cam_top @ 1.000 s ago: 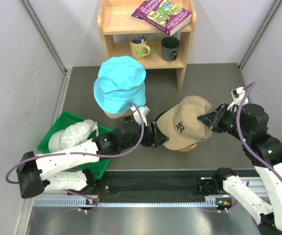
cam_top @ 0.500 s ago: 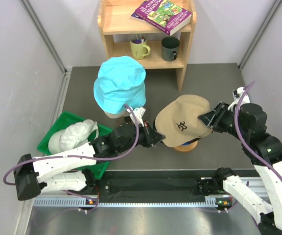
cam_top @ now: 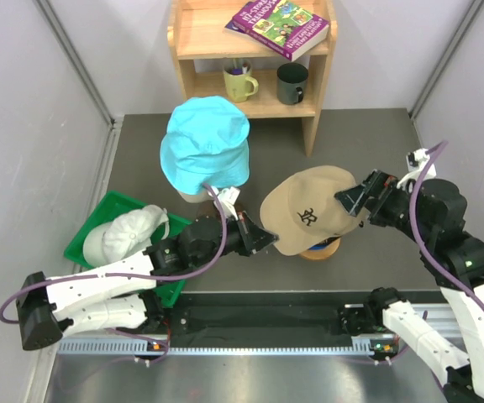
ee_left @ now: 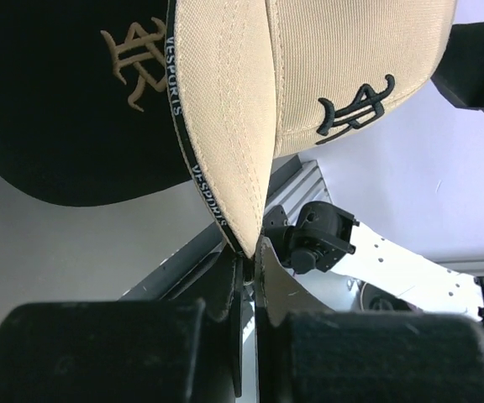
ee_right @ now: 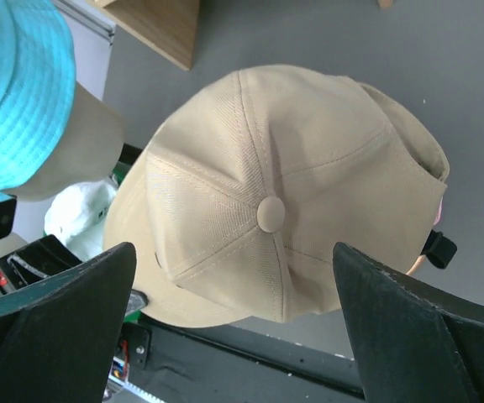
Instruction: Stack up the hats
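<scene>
We record a tan cap [cam_top: 309,206] with a black embroidered emblem; the band under its brim is black with tan lettering. A black cap [ee_left: 57,126] carries a tan emblem. We note a plain cyan bucket hat [cam_top: 206,138], a white cap [cam_top: 124,235], a green tray [cam_top: 99,210], a dark grey surface [cam_top: 368,143], one yellow-green mug [cam_top: 239,83], one dark green mug [cam_top: 292,82].

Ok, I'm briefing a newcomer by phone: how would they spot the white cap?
From the wooden shelf unit at the back, look down to the near left, where a green plastic tray sits. The white fabric baseball cap lies in it, the only white hat and the only one in a tray.
</scene>
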Robot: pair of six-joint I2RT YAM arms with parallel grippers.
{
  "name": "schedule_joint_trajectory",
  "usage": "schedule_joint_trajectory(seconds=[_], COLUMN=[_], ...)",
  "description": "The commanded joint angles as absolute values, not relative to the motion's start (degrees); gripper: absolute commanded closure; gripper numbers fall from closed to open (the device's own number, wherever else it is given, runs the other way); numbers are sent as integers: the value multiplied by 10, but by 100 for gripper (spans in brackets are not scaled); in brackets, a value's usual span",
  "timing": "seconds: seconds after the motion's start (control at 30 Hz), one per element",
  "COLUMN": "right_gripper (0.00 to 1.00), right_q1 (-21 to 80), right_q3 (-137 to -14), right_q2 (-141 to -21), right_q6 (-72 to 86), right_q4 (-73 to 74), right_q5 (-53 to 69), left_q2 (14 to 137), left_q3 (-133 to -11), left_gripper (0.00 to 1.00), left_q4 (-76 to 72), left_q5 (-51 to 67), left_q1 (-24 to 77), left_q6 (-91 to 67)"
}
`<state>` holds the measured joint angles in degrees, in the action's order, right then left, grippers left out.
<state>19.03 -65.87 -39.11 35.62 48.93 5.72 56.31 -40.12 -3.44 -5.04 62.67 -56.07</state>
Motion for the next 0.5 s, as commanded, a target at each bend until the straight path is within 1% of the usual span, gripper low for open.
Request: schedule_joint_trajectory(seconds=[0.0, 0.17, 0.3, 0.47], right_gripper=[0, 0, 0, 0], right_q1=[197, 198, 197, 198], right_q3=[-689, -688, -687, -693], right_q2=[-384, -388, -387, -388], right_q6=[337, 337, 336, 332], right_q4=[470, 469, 472, 483], right_q5=[47, 59, 61, 62], left_q2=[555, 562, 572, 573], left_q3=[-382, -366, -359, -312], left_gripper=[100, 100, 100, 100], left_q4=[-47, -69, -82, -133], left_q5=[-97, -98, -70, -78], left_q1=[617, 616, 616, 616], left_q6=[-609, -647, -671, -721])
